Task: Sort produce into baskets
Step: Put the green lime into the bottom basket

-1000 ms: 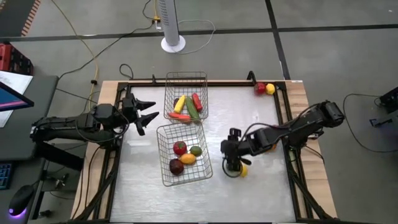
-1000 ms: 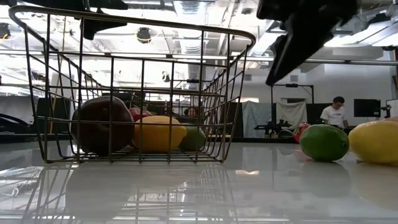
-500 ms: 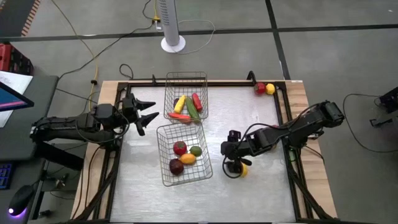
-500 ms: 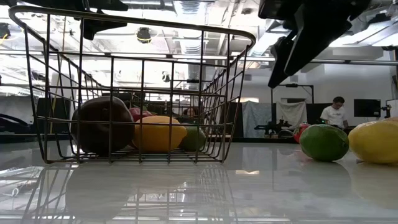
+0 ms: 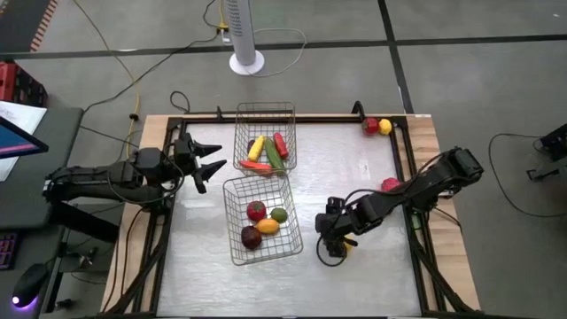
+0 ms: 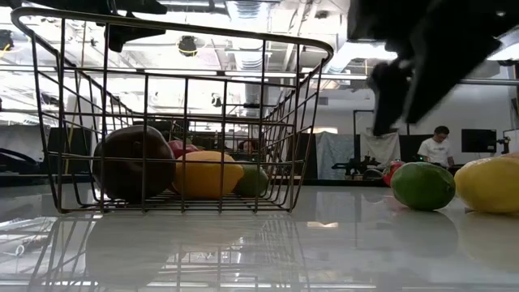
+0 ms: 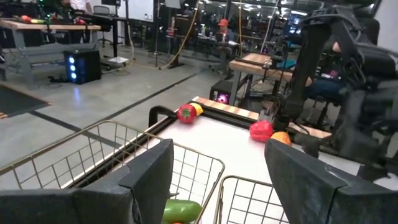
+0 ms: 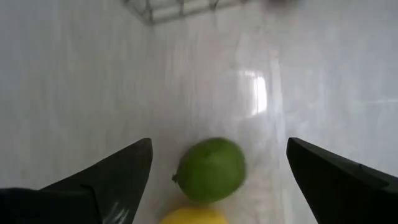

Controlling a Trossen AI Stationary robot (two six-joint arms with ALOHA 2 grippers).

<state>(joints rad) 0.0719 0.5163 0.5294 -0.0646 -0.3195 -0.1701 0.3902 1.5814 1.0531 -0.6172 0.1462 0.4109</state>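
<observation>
My right gripper [image 5: 331, 246] is open and hangs over a green lime [image 8: 211, 169] and a yellow lemon [image 8: 186, 216], which lie on the table to the right of the near basket [image 5: 232, 237]. Its fingers stand on either side of the lime, above it, touching nothing. The lime [image 6: 422, 185] and the lemon [image 6: 491, 185] also show in the low view. The near basket holds red, green, yellow and dark purple round pieces. The far basket [image 5: 291, 113] holds long yellow, red, green and orange pieces. My left gripper [image 5: 211, 163] is open and empty, left of the baskets.
A red [image 5: 370, 126] and a yellow piece [image 5: 384, 126] lie at the table's far right corner. Another red piece [image 5: 390, 184] lies by the right edge, with an orange one [image 7: 280, 138] beside it. A raised frame runs around the table. A person stands in the room behind.
My right gripper has moved a little toward the table's near edge and down, and now stands over the lime and lemon. Its arm has swung clear of the red piece by the right edge, which now shows.
</observation>
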